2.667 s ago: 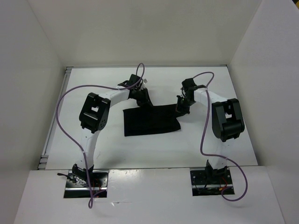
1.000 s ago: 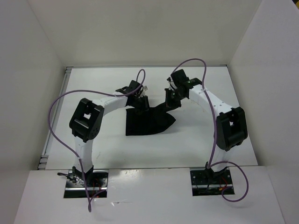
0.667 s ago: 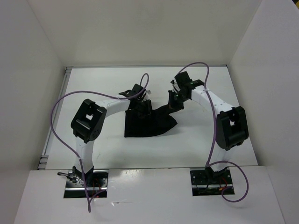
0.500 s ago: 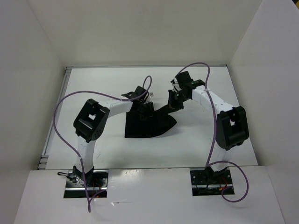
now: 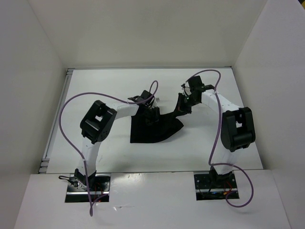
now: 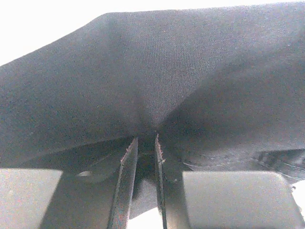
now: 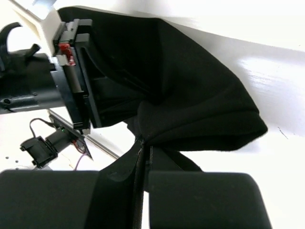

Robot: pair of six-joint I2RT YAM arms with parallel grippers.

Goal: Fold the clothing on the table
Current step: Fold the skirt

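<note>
White walls (image 5: 28, 95) boxed in the table (image 5: 95, 81), and purple cables (image 5: 62, 119) looped over both arms. At frame centre the clothing (image 5: 155, 129), a matte black, finely ribbed knit, had gone from a flat rectangle to a bunched wedge. The left gripper (image 5: 151, 114) was low over it, slightly open, and the right gripper (image 5: 181, 108) pinched its raised upper edge, partly hiding it.

Clothing (image 5: 155, 128) is plain black, no print or logo. Right up at the left jaws the knit reads dark grey with fine ribbing. Desk (image 5: 105, 90) under it is matte white, and the walls (image 5: 143, 33) are white too. Arms (image 5: 125, 109) are white with black joints, cables (image 5: 62, 119) purple. There's a small red tab (image 7: 66, 53) up-left of the right jaws.
</note>
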